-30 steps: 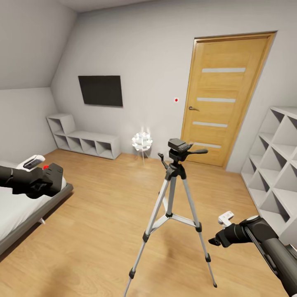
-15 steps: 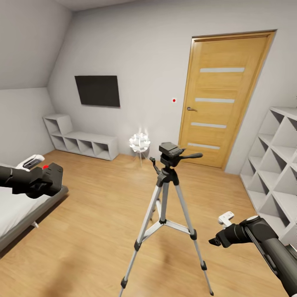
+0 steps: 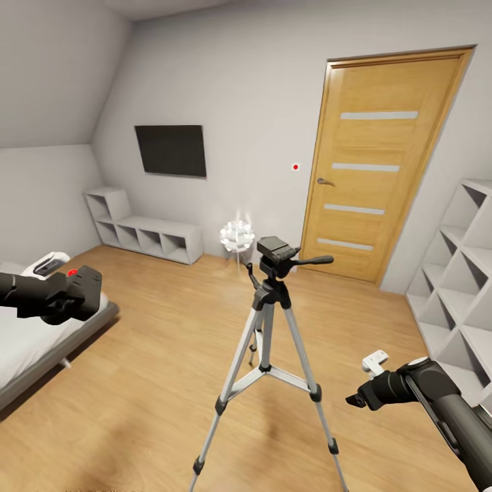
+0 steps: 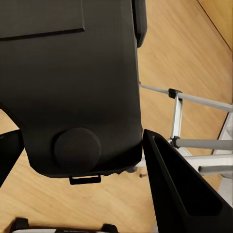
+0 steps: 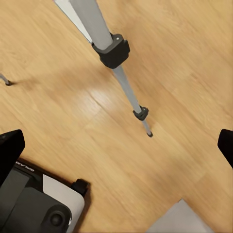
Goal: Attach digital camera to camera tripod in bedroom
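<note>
The camera tripod (image 3: 273,301) stands on the wood floor in the middle of the bedroom, with its black head (image 3: 277,250) and pan handle at about gripper height. At the left of the head view, my left gripper (image 3: 68,299) is shut on the digital camera (image 3: 85,283), whose red button faces up. In the left wrist view the camera's black body (image 4: 73,82) sits between the fingers (image 4: 179,194), with the tripod legs (image 4: 194,102) beyond. My right gripper (image 3: 355,398) hangs open and empty to the right of the tripod. The right wrist view looks down between the open right gripper (image 5: 118,145) at a tripod leg (image 5: 111,48).
A white bed (image 3: 27,348) lies at the left under my left arm. White cube shelving (image 3: 458,287) lines the right wall. A low shelf (image 3: 147,236), a wall TV (image 3: 171,150), a small lamp (image 3: 237,236) and a wooden door (image 3: 383,171) are at the far wall.
The whole view has shifted and the tripod now looks nearer and lower in the picture, so the camera moved. Both arms keep their pose, and the left gripper still holds the digital camera.
</note>
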Motion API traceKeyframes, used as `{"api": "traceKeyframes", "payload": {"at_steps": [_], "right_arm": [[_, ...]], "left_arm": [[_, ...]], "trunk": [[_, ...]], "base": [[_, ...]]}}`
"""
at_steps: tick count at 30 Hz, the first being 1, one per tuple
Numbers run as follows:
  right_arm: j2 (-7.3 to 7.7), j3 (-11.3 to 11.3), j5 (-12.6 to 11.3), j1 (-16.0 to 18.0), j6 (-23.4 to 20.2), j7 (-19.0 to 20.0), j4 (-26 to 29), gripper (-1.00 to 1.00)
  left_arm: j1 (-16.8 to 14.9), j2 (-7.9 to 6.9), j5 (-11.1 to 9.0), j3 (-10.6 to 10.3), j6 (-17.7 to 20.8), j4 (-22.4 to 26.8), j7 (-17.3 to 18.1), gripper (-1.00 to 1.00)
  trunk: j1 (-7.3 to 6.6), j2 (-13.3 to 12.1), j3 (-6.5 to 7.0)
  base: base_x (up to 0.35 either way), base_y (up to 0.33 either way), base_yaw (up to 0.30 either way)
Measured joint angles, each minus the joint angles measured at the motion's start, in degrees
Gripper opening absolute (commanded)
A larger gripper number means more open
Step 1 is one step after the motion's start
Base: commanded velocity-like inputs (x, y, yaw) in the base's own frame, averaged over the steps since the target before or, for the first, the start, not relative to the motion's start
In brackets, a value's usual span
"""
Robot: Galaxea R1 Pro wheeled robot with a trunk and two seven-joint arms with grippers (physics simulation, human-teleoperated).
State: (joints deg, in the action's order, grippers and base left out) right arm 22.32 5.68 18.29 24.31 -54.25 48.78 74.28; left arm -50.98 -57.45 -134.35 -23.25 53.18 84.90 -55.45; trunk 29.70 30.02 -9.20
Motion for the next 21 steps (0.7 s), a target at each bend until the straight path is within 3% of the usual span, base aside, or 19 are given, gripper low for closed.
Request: {"api": "traceKeyframes", "payload": {"at_steps": [10,21], "right_arm": [[-0.03,0.0,0.0,0.0,0.0,0.0,0.0,1.0],[-0.04,0.0,0.0,0.0,0.0,-0.1,0.1,1.0]], "left_arm": [[0.0,-0.04,0.0,0.2,0.0,-0.1,0.0,-1.0],[0.0,-0.04,0.1,0.2,0.0,0.0,-0.1,-1.0]], "trunk": [[-0.01,0.0,0.0],[-0.03,0.0,0.0]], "base": [[0.019,-0.007,0.026],[0.258,-0.127,0.001]]}}
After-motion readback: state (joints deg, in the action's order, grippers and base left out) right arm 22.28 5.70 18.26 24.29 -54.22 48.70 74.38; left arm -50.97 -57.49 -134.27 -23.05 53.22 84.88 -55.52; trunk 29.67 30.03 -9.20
